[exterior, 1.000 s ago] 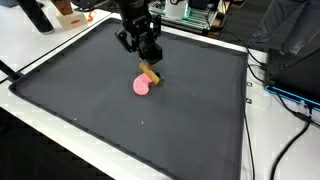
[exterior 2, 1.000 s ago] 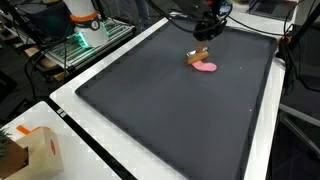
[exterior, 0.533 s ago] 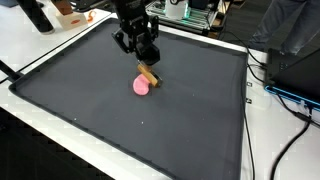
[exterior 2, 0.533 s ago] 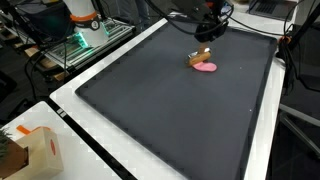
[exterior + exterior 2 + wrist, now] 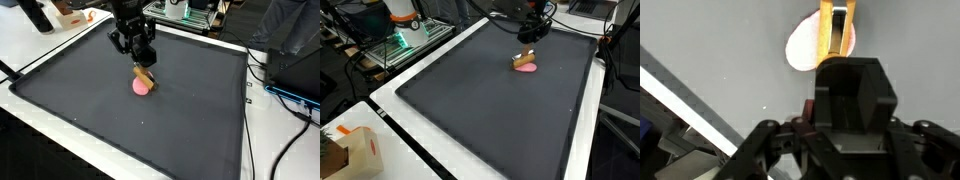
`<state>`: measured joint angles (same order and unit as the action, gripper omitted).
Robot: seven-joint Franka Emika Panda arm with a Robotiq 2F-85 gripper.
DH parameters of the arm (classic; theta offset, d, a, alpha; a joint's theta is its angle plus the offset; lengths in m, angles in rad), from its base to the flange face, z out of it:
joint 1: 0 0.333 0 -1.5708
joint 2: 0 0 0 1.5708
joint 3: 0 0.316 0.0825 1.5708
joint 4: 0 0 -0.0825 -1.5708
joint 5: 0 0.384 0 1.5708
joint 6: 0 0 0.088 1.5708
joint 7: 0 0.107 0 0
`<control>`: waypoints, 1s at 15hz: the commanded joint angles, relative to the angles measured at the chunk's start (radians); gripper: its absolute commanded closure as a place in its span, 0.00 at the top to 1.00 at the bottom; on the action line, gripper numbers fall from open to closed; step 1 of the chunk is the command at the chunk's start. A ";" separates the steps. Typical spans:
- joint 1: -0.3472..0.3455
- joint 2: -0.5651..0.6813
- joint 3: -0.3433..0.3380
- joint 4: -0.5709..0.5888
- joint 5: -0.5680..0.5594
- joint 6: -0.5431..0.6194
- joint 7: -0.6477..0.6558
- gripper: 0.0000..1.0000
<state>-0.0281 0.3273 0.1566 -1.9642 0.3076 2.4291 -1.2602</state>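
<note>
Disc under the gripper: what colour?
The disc is pink, clearest in an exterior view, on the dark mat, by the wooden roller in the gripper.

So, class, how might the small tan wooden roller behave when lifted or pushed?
Probably stiff: the small tan wooden roller shows straight edges in the claw. Likely light, being so small. Its round barrel suggests rolling, not sliding.

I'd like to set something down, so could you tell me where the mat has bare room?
The black mat is bare over its whole near half, from the pink disc to the white table border, and on both sides of the disc. Only the far part is crowded, where the tool holds the wooden roller close to the disc.
</note>
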 commanded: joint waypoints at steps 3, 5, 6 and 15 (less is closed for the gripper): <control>-0.010 0.053 0.009 -0.018 -0.012 0.107 -0.045 0.24; -0.011 0.054 0.010 -0.021 -0.010 0.135 -0.045 0.24; -0.010 0.054 0.010 -0.023 -0.012 0.150 -0.044 0.24; -0.002 0.057 0.009 -0.048 -0.039 0.256 -0.016 0.24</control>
<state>-0.0248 0.3254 0.1668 -1.9969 0.3009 2.5512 -1.2629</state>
